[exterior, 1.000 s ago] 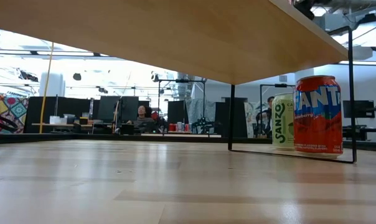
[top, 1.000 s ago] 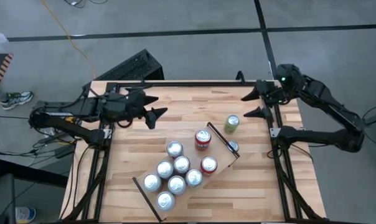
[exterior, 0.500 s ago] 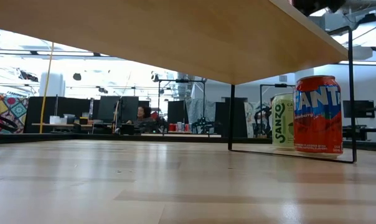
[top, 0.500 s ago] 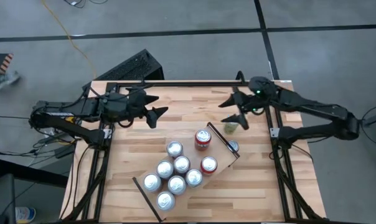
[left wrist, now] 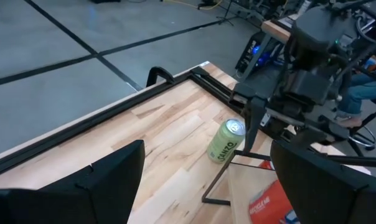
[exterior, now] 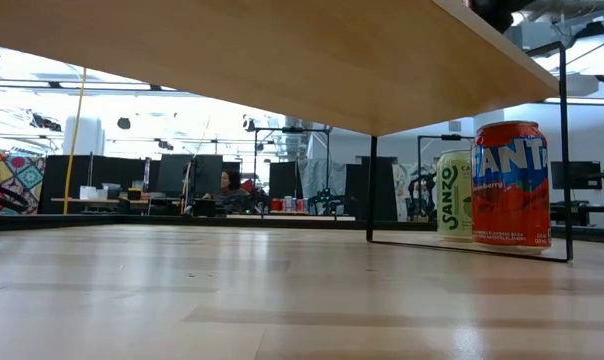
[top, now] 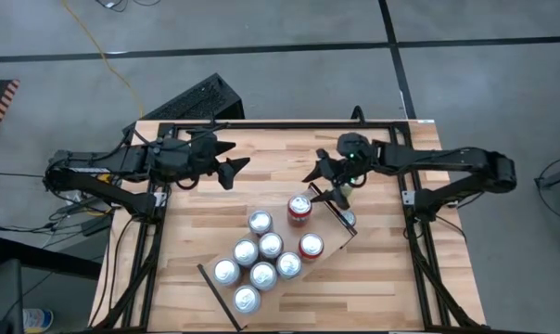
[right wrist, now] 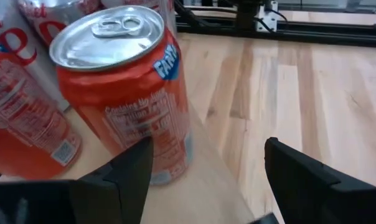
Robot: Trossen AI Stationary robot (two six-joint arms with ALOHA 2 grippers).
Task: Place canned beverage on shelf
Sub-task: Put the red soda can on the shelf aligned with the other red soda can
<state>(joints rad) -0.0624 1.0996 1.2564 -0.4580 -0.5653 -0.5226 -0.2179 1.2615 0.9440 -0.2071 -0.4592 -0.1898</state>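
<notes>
From above, the right arm covers nearly all of the green can (left wrist: 227,140), so we can't tell whether the can is touched. The low view cuts off the shelf (top: 282,230), showing only its pale wooden underside and thin black legs.

On the shelf's near part stands a tight cluster of silver-topped cans (top: 257,255). Toward its far end is the orange Fanta can (right wrist: 122,93), glossy, with a bright aluminium lid and pull tab. Red cans crowd just beside it, cropped and hard to read.

The green can stands upright on the striped table (top: 197,213), just past the shelf's far black strip. It is matte, with dark lettering. The right gripper (top: 317,186) hangs over that end of the shelf, close beside the orange Fanta can. Its dark, angular fingers (right wrist: 300,171) are spread wide apart, closed on nothing.

Well beyond the shelf's far side, the left gripper (top: 234,172) waits with its fingers also apart.
</notes>
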